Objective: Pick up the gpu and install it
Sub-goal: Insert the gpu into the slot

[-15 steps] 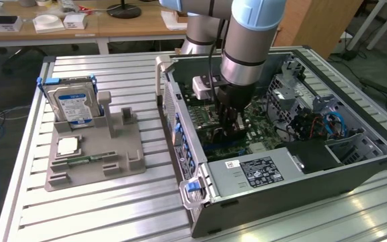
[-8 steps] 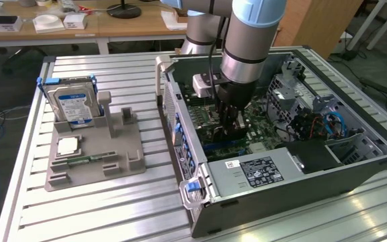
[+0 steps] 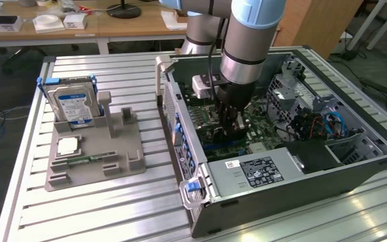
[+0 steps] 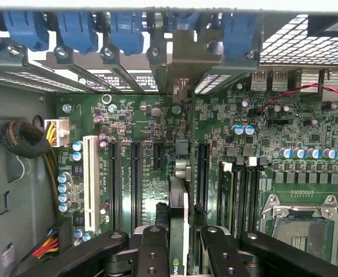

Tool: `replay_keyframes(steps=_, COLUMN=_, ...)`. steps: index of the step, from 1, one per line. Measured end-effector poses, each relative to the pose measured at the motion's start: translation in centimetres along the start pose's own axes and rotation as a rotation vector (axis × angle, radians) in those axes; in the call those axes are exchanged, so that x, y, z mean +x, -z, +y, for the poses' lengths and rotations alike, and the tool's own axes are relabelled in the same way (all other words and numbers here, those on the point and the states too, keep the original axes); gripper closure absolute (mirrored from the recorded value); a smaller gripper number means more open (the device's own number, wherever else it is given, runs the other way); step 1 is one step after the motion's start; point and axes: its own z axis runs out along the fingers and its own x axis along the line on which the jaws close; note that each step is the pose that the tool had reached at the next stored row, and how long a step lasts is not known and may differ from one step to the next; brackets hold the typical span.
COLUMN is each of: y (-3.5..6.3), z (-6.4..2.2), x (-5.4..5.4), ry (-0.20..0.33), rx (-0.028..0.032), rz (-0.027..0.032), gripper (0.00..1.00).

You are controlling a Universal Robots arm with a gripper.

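Note:
My gripper [image 3: 229, 126] reaches down into the open computer case [image 3: 180, 116], close over the green motherboard [image 4: 140, 115]. In the wrist view the gpu [image 4: 178, 202] appears edge-on as a thin dark card between my two black fingers [image 4: 151, 254]. The gripper [image 4: 183, 245] is shut on it. The card's metal bracket [image 4: 183, 63] stands at the case's rear wall, under the row of blue clips [image 4: 125, 29]. The card runs between two long black slots [image 4: 202, 173], in line with a short one; I cannot tell whether it touches a slot.
In the exterior view's left, a grey fixture [image 3: 96, 156] holds an upright blue-labelled hard drive [image 3: 74, 103] and a small green memory stick [image 3: 79, 160]. Inside the case are the drive cage [image 3: 294, 91], blue cables [image 3: 331, 123], a cable bundle [image 4: 24, 141] and the processor socket [image 4: 299, 225].

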Motion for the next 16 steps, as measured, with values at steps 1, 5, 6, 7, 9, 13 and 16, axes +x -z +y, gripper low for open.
replay_keyframes(steps=1, y=-0.05, z=0.04, x=0.00, ry=0.000, rx=0.0001, rz=-0.0002, gripper=0.74)
replay_keyframes(steps=5, y=-0.18, z=0.12, x=-0.01, ry=0.000, rx=0.0004, rz=-0.0004, gripper=0.74)
replay_keyframes(steps=6, y=-0.20, z=0.15, x=0.00, ry=0.000, rx=0.0004, rz=-0.0002, gripper=0.74)
replay_keyframes(steps=7, y=-0.21, z=0.16, x=-0.01, ry=0.000, rx=0.0004, rz=-0.0002, gripper=0.74)
replay_keyframes(steps=9, y=-0.21, z=0.16, x=0.00, ry=0.000, rx=0.0003, rz=-0.0002, gripper=0.74)
replay_keyframes(steps=13, y=-0.22, z=0.16, x=-0.01, ry=0.000, rx=0.0001, rz=-0.0005, gripper=0.74)
replay_keyframes(steps=16, y=-0.13, z=0.16, x=-0.01, ry=0.000, rx=0.0004, rz=-0.0010, gripper=0.74)
